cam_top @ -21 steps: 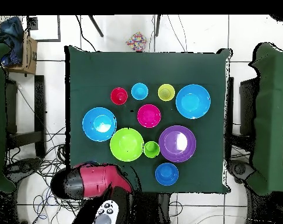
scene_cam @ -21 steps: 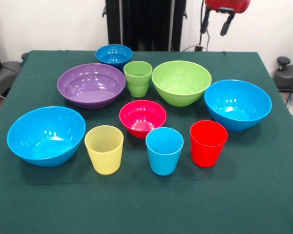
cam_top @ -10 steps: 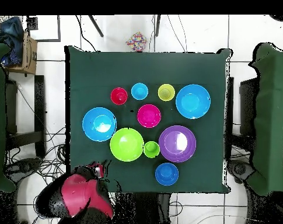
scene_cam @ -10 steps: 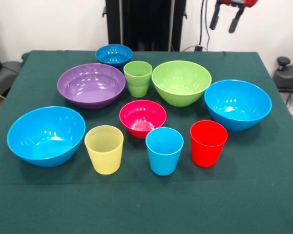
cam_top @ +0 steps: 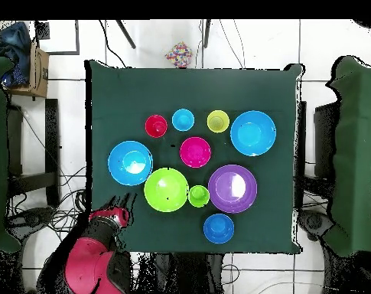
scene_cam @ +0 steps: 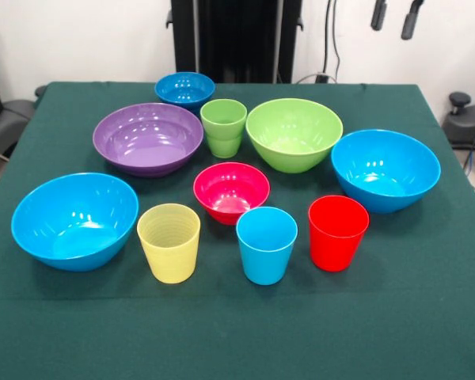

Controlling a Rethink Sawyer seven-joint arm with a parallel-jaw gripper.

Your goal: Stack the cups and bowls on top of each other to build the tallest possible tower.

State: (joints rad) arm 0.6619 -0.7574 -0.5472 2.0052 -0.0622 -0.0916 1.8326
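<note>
The gripper hangs with jaws apart and empty, high beyond the table's far right corner. Below, every cup and bowl stands separate and empty; the lime-green bowl sits far centre, nothing stacked inside.

All ten pieces stand upright and separate on the green cloth, none stacked. In the front view, the small dark blue bowl sits at upper centre-left, with the wide purple bowl below it. The green cup stands between the purple bowl and the lime green bowl. Large light blue bowls sit at far left and right. The pink-red bowl is central; below it stand the yellow cup, light blue cup and red cup.
</note>
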